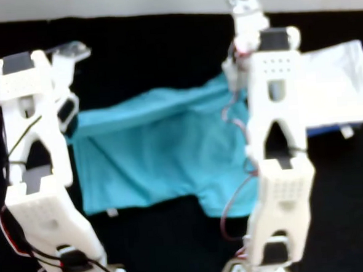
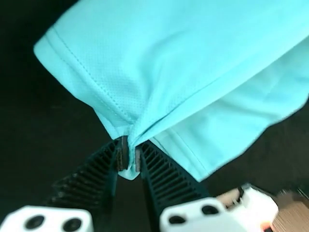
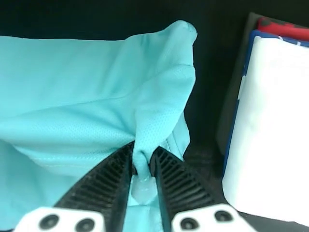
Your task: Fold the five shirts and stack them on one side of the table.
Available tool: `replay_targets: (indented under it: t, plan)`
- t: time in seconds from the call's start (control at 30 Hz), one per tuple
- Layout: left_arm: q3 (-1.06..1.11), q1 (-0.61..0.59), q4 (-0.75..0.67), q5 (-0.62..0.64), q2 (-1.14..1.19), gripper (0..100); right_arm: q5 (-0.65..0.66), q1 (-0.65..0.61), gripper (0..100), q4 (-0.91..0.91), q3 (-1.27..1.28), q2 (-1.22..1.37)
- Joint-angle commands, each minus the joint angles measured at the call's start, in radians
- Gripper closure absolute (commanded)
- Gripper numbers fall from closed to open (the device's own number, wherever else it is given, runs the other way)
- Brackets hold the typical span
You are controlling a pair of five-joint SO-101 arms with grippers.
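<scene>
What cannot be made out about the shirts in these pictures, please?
- High view: the right arm covers a corner of the teal shirt and part of the stack.
- Right wrist view: the stack's count; its white top shirt hides lower layers.
- Left wrist view: edges crop the shirt.

A matte black counter point(image 1: 152, 57) is stretching across the whole scene, lying dark beneath and to either side of both arms' jaws. Beyond the jaws, along the counter's far edge, a pale grey strip point(image 1: 130, 2) is running from side to side; whether it is wall or floor cannot be told. Soft, even light is falling across the black surface.
</scene>
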Motion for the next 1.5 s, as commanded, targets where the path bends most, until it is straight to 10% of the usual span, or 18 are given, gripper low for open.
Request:
replay_targets:
  t: [0.0, 0.67, 1.13, 1.47]
  plan:
    - [0.042, -0.016, 0.021, -0.008, -0.093, 99, -0.005, 0.015, 99.3, 0.021, 0.013, -0.11]
    - [1.029, -0.004, -0.195, -0.109, -0.69, 99, 0.098, 0.094, 99.3, -0.191, 1.4, -0.928]
    - [1.181, 0.008, -0.374, -0.109, -0.687, 99, 0.155, 0.128, 99.0, -0.346, 1.679, -1.026]
    - [0.949, -0.042, -0.176, -0.137, -0.694, 80, 0.152, 0.094, 78.6, -0.147, 1.48, -1.076]
